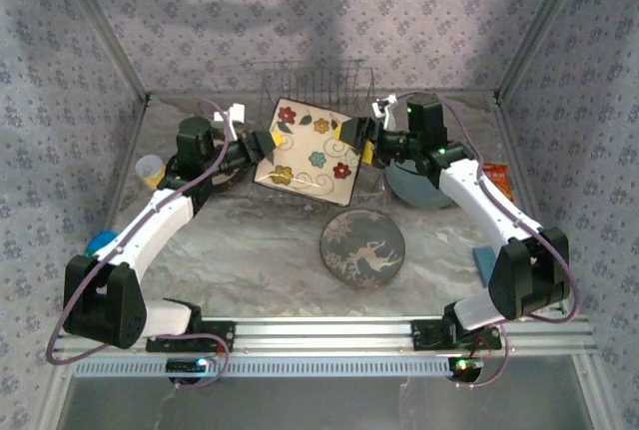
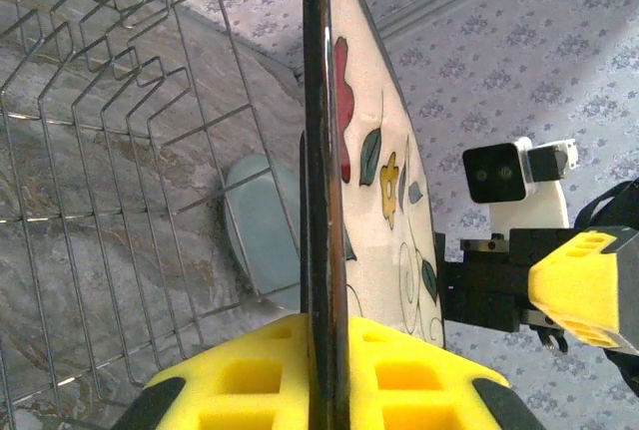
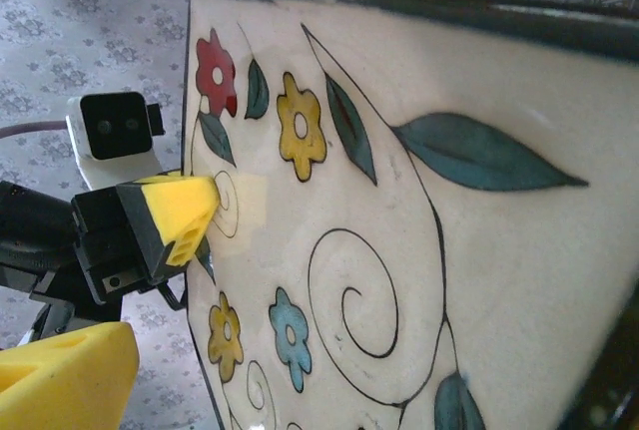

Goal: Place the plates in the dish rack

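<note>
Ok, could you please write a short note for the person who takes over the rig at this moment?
Left gripper: shut on the left edge of the square cream plate with flower pattern, lifted and tilted in front of the silver wire dish rack.
Right gripper: open at that plate's right edge, not gripping.
Round grey plate with white deer: flat on the table.
Plain pale grey-blue plate: under the right arm.
Done: nothing loaded yet.
Left: every plate.

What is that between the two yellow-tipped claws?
A square cream flower-patterned plate, in the top view: the left gripper clamps one edge, the open right gripper sits at the opposite edge.
</note>
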`<action>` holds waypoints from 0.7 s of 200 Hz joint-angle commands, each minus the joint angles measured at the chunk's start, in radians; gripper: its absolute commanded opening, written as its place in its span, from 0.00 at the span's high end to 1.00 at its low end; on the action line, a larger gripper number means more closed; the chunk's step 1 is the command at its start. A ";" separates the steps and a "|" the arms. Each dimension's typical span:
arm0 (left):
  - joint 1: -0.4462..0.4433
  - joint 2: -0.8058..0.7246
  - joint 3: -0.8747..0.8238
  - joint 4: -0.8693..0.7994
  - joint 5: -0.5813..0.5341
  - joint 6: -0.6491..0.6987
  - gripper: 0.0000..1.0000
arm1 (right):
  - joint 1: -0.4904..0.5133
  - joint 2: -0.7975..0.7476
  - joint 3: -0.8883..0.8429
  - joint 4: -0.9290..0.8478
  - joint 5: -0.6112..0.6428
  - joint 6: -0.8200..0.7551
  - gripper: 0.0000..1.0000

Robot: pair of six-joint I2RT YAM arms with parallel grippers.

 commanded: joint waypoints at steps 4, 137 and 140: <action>-0.004 -0.026 0.091 0.207 0.015 -0.056 1.00 | 0.014 -0.030 -0.043 0.049 -0.013 0.027 0.05; -0.003 -0.032 0.038 0.217 -0.025 -0.074 1.00 | 0.044 -0.040 -0.031 0.106 0.000 0.049 0.58; -0.004 -0.033 0.038 0.213 -0.026 -0.073 1.00 | 0.043 -0.041 -0.031 0.106 0.001 0.048 0.60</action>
